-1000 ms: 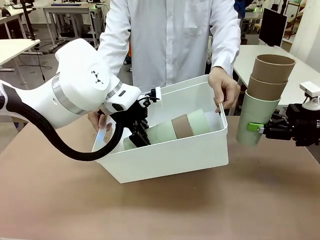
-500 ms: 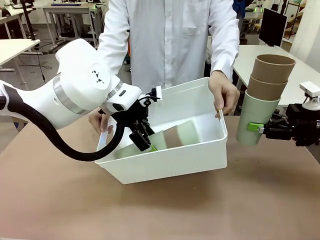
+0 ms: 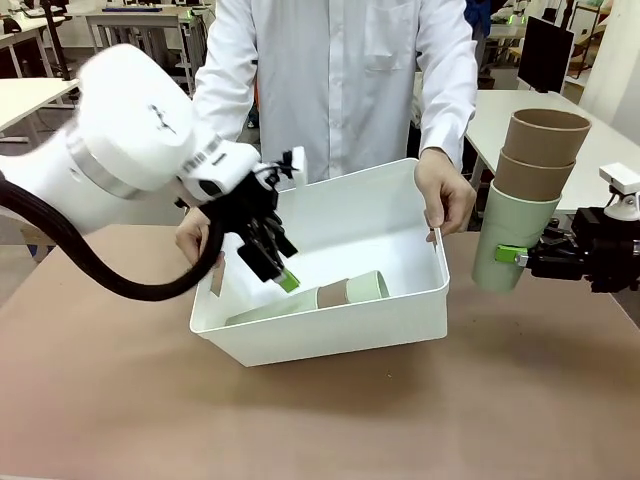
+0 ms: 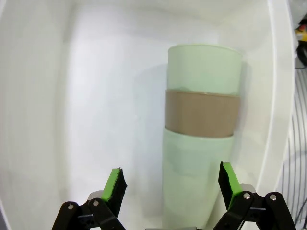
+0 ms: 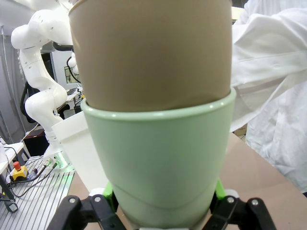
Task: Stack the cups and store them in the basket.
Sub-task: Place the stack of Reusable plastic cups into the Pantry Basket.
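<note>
The basket [image 3: 330, 335], a white rectangular bin with smooth solid walls and a rolled rim, was held up by a person's two hands over the counter near its middle. Inside it a lying stack [image 3: 320, 297] of three nested cups rested on its side close to the near wall. A pale mint tumbler was outermost, a tan-brown one sat in it, and another mint one was innermost, with the mouths toward the counter's right edge. An upright stack [image 3: 530, 195] of three more, mint at the bottom with two tan-brown cups nested above, hung clear of the counter by its right edge. Its mint cup was clamped between the jaws of the right gripper [image 3: 508, 256].
</note>
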You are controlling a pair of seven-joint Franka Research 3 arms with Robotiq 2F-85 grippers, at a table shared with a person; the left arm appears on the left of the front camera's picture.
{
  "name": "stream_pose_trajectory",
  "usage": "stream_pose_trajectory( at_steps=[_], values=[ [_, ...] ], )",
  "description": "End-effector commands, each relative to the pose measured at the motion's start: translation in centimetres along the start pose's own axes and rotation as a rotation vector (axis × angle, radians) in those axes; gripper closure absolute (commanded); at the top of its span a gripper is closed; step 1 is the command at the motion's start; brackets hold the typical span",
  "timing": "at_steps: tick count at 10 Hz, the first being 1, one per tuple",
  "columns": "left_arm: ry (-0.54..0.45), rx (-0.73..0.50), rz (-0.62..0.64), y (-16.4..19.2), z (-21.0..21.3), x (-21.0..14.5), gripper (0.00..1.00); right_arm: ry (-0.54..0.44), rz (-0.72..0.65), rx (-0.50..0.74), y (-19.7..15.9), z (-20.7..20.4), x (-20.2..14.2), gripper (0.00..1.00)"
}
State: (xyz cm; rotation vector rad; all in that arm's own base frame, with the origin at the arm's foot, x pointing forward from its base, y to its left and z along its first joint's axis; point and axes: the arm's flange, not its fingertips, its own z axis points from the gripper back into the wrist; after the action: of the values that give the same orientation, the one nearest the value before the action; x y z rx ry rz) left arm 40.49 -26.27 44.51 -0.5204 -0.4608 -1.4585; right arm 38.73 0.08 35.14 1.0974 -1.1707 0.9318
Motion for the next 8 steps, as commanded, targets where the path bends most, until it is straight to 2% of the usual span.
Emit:
stream_pose_trajectory(
  at_steps=[1,5,8],
  values=[
    [-0.026,-0.044,-0.006,0.1,4.4,-1.3,0.00,-0.002,0.003,0.001,0.1,-0.1,0.5,0.14],
    [-0.133,-0.056,0.000,0.0,15.4,-5.0,0.00,-0.002,0.003,0.001,0.1,-0.1,0.5,0.14],
    [-0.219,0.026,0.058,0.0,23.9,-12.1,0.00,-0.002,0.003,0.001,0.1,-0.1,0.5,0.14]
  ],
)
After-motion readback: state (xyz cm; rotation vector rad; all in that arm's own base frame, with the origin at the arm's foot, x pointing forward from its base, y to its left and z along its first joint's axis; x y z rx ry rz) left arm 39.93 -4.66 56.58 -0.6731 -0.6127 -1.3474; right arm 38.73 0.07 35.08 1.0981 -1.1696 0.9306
